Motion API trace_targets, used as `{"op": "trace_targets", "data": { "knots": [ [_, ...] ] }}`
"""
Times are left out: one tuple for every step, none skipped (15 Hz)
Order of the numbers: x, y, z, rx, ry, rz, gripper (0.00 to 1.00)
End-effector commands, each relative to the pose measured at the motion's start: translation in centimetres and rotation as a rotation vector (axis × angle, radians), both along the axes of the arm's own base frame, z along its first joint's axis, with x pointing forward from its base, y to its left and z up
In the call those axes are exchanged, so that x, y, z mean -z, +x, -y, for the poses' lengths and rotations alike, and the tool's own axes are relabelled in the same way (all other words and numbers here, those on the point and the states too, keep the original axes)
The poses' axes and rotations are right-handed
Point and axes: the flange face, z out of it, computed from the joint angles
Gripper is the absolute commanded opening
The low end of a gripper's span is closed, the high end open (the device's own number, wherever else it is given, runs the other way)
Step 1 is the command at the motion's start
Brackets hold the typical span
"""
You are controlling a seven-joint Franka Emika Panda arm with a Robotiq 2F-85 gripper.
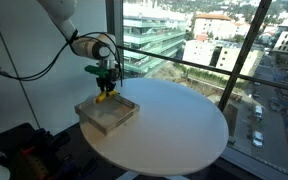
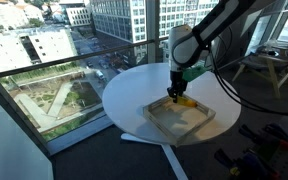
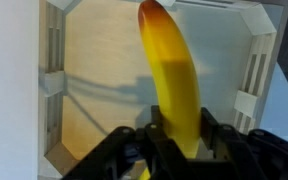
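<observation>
Gripper [image 1: 105, 86] clamped on a yellow banana [image 1: 105, 97] just above a shallow wooden tray [image 1: 92, 117].

In both exterior views the arm reached down over the tray, which sat on a round white table [image 1: 179, 130] beside a tall window. There the banana showed only as a small yellow patch under the black gripper, and whether it touched the tray could not be told. An exterior view placed the tray [image 2: 198, 127] near the table's [image 2: 134, 88] edge, with the gripper [image 2: 177, 88] and banana [image 2: 185, 99] over its far side. Only the wrist view showed the grip itself. The gripper [image 3: 182, 148] had its fingers [image 3: 144, 150] pressed against both sides of the banana [image 3: 172, 75] at its near end. The fruit stretched away over the tray's [image 3: 94, 90] pale floor, between slotted walls.
</observation>
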Motion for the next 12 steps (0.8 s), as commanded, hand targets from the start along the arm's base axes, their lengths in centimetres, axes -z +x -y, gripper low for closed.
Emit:
{"op": "trace_targets", "data": {
  "knots": [
    [0.3, 0.1, 0.2, -0.011, -0.019, 0.027, 0.16],
    [0.4, 0.1, 0.4, -0.012, -0.023, 0.031, 0.16],
    [0.6, 0.1, 0.4, -0.013, -0.024, 0.034, 0.16],
    [0.7, 0.1, 0.5, -0.014, -0.025, 0.038, 0.16],
    [0.9, 0.0, 0.5, -0.017, -0.026, 0.042, 0.16],
    [1.0, -0.1, 0.5, -0.018, -0.028, 0.045, 0.16],
    [1.1, -0.2, 0.5, -0.022, -0.029, 0.047, 0.16],
    [1.3, -0.3, 0.5, -0.026, -0.032, 0.049, 0.16],
    [1.4, -0.5, 0.4, -0.029, -0.032, 0.052, 0.16],
    [1.5, -0.6, 0.3, -0.032, -0.033, 0.053, 0.16],
    [1.6, -0.7, 0.2, -0.035, -0.035, 0.055, 0.16],
    [1.8, -0.8, 0.1, -0.038, -0.035, 0.055, 0.16]
  ]
}}
